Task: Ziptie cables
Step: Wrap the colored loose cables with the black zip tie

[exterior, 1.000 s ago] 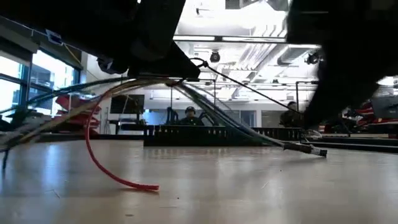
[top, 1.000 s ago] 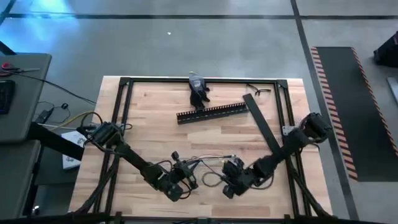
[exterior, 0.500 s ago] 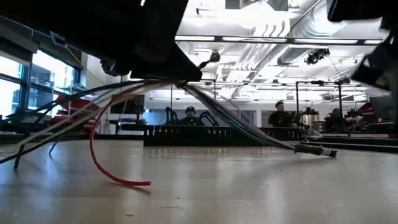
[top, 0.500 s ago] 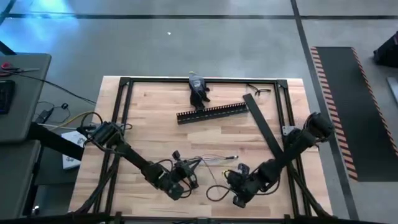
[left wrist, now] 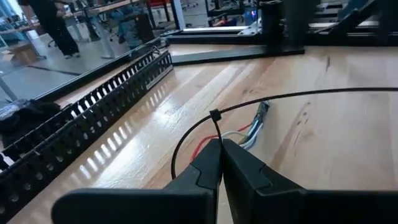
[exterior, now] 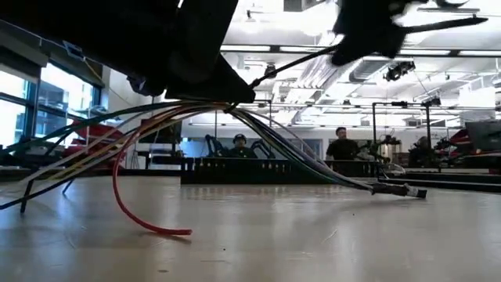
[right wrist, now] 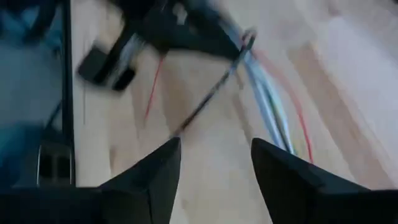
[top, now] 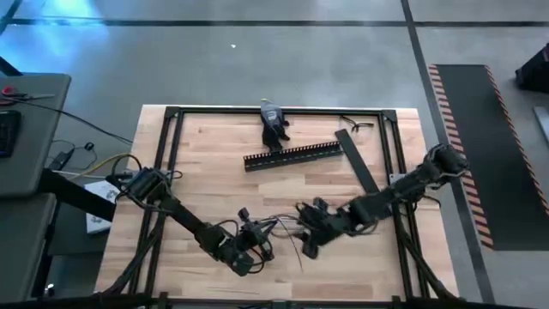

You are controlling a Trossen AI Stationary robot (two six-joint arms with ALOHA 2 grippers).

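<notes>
At the table's 6 o'clock edge, the left gripper is clenched on the loose bundle of thin grey, white and red cables, holding it off the wood. At its 3 o'clock, the right gripper hovers released.

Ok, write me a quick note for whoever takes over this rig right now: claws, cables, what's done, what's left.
Left claw: shut on the thin black zip tie, held above the front middle of the table.
Right claw: open, holding nothing, just right of the left one, facing the bundle.
The cables hang from the left claw and trail onto the wood.
Done: the tie forms a closed loop.
Left: whether it goes round the bundle cannot be told; cinching remains.
The black comb-edged duct lies at the back.
</notes>
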